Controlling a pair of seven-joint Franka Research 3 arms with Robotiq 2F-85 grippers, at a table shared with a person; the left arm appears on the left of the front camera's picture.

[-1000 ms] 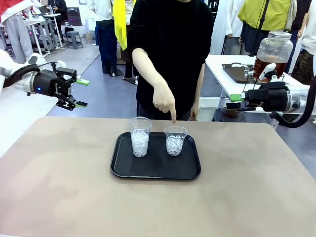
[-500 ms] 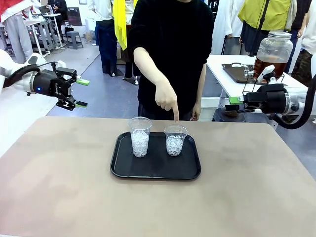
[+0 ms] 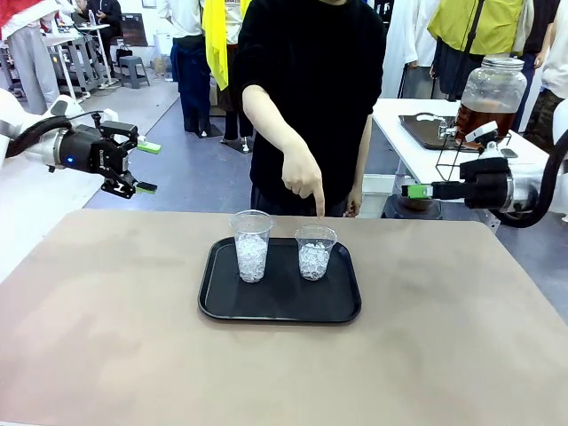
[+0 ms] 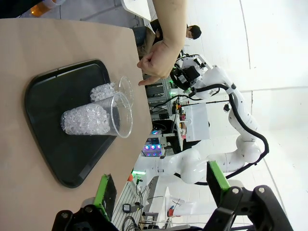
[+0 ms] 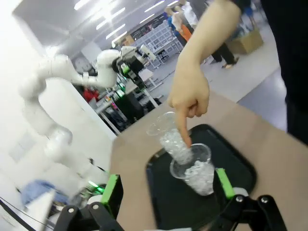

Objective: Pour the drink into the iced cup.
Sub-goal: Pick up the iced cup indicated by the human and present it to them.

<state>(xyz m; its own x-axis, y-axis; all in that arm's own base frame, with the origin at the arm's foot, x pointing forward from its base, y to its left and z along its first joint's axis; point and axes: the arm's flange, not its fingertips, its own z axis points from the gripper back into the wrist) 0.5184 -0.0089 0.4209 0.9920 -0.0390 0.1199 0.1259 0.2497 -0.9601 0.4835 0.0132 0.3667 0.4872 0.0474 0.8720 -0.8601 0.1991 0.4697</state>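
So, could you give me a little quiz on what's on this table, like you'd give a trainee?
1. Fill in: the taller cup and the shorter cup, both holding ice, stand on a black ____.
2. The person's hand points down at: A the taller cup, B the shorter cup, C neither.
3. True or false: the left gripper and the right gripper are both open and hold nothing.
Key: 1 tray; 2 B; 3 true.
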